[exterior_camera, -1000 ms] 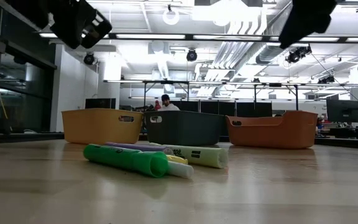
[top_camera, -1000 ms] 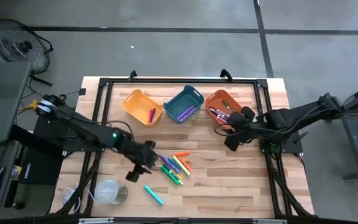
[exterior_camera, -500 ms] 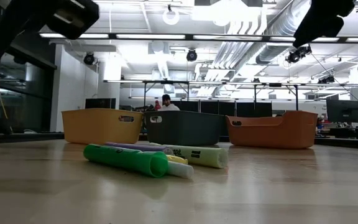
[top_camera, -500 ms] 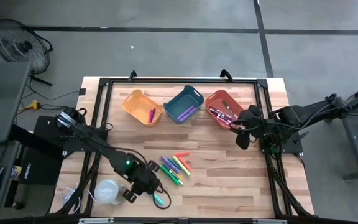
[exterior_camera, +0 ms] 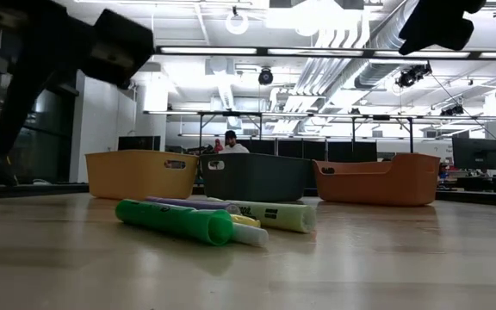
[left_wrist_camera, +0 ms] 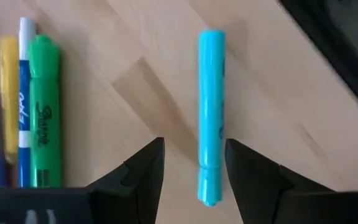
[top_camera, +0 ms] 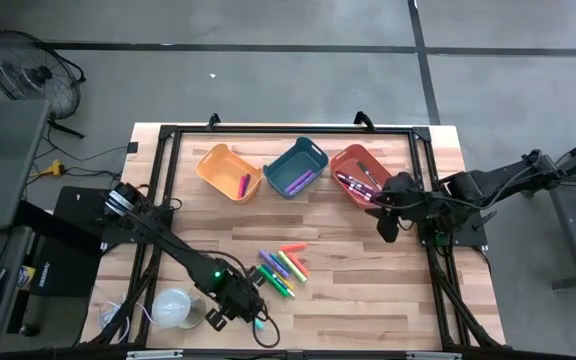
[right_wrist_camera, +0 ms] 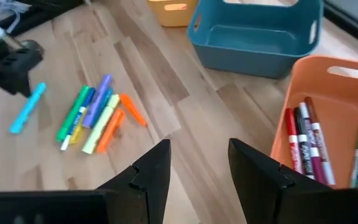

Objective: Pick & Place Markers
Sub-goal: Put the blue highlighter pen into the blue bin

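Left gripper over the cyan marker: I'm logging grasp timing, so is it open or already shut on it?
Open. In the left wrist view the left gripper has its fingers apart, and the cyan marker lies loose on the table between them.

Left arm stretched across to the near table edge, left gripper (left_wrist_camera: 193, 163) pointed down, fingers parted and empty. Right arm folded in from the right side, right gripper (right_wrist_camera: 199, 163) raised, fingers likewise parted, empty.

Overhead, table-level, two wrist views
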